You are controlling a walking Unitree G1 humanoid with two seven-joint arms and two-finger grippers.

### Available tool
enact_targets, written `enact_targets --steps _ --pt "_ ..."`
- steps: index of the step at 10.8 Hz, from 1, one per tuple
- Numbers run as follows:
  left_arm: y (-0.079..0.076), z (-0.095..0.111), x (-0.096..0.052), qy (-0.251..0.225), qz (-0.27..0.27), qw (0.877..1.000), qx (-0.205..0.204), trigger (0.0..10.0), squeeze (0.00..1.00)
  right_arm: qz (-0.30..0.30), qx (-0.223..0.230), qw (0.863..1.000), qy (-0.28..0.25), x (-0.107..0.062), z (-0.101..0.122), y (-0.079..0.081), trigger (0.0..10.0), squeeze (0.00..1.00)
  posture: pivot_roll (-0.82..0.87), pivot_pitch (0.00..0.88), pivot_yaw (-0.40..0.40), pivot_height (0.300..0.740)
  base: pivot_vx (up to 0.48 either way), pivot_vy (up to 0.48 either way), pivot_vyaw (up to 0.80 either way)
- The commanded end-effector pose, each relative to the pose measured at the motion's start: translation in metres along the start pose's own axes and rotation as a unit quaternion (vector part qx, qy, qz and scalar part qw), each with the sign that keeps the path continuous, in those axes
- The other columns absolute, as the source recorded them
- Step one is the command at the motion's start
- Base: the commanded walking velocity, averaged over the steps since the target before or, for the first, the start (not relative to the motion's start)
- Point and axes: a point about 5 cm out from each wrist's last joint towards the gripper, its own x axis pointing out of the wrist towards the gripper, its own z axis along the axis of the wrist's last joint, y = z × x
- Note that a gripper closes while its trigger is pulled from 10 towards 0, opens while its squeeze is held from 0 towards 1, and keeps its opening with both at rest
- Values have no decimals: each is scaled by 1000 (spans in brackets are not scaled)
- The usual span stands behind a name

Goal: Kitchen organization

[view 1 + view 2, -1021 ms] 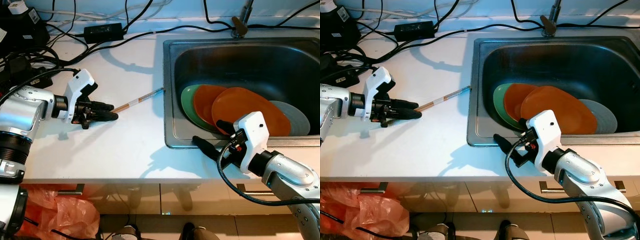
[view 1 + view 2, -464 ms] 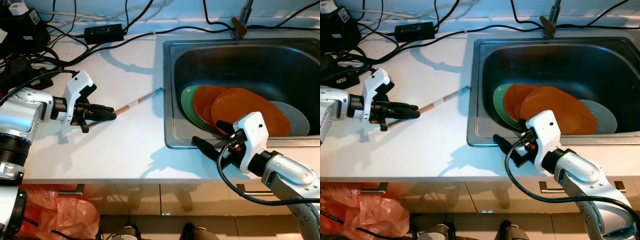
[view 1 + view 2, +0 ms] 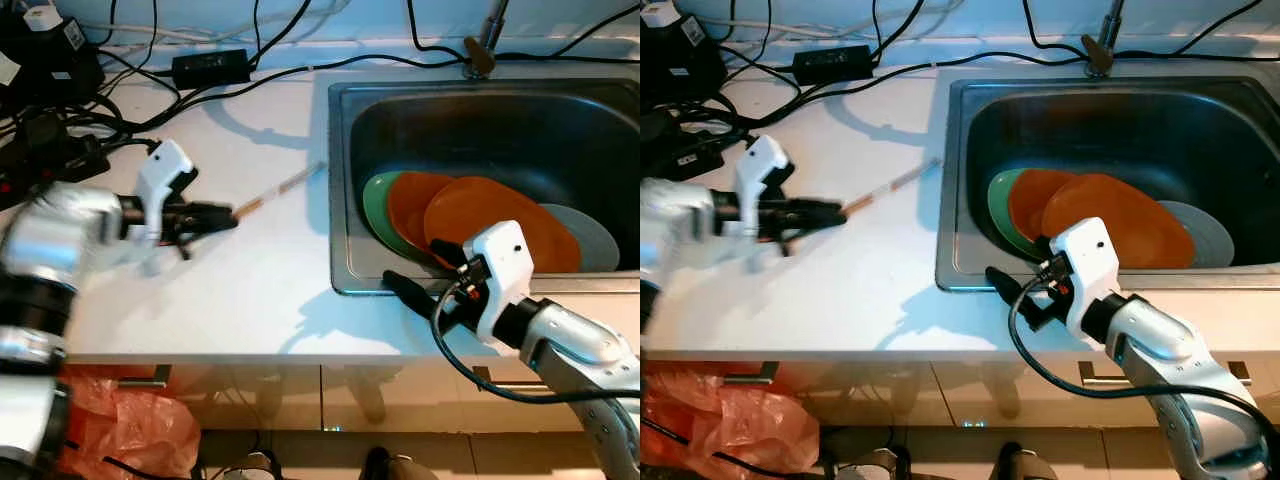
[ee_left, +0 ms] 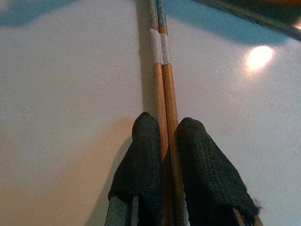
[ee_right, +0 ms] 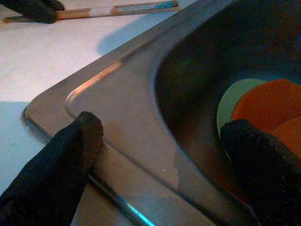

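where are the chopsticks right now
The pair of wooden chopsticks lies on the white countertop, left of the steel sink, with its near end pinched between the left hand's black fingers.

- A white counter (image 3: 250,280) carries everything, with a steel sink (image 3: 345,180) set into it.
- A pair of chopsticks (image 3: 280,190) lies on the counter just beside the sink's outer wall.
- Black cables (image 3: 120,110) and a black power brick (image 3: 210,66) lie on the counter, toward the back.
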Motion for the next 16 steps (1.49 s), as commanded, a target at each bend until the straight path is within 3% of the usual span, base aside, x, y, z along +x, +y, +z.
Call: enact_targets --steps 1,2,3,5,7,8,10,12,13,16 --pt "-1 8 -1 -49 29 998 15 0 0 8 20 999 38 5 -17 2 10000 0 67 155 36 740 0 0 0" --pt "-5 13 2 -83 47 995 21 0 0 3 26 999 27 7 -14 -1 10000 0 68 150 31 740 0 0 0" --pt "-8 17 5 -105 76 990 53 0 0 -8 51 999 3 10 -7 -5 10000 0 72 145 28 740 0 0 0" --pt "-17 27 10 -151 110 978 97 0 0 0 154 984 -87 22 20 -6 10000 0 79 146 18 740 0 0 0" --pt "-35 28 23 -183 140 968 103 0 0 6 176 976 -131 42 41 -20 10000 0 95 152 -12 740 0 0 0" --pt "-36 28 25 -184 141 968 100 0 0 6 177 976 -129 43 41 -22 10000 0 93 155 -26 740 0 0 0" --pt "-43 40 30 -222 170 954 106 0 0 38 172 978 -112 51 39 -12 10000 0 93 154 -39 740 0 0 0" --pt "-64 47 45 -249 172 948 102 0 0 93 209 960 -160 61 61 -1 10000 0 91 152 -52 740 0 0 0" --pt "-77 52 56 -266 159 946 92 0 0 110 228 953 -167 76 65 9 10000 0 97 148 -58 740 0 0 0" --pt "-92 51 63 -266 149 948 90 0 0 142 254 938 -185 87 70 19 10000 0 102 147 -69 740 0 0 0"
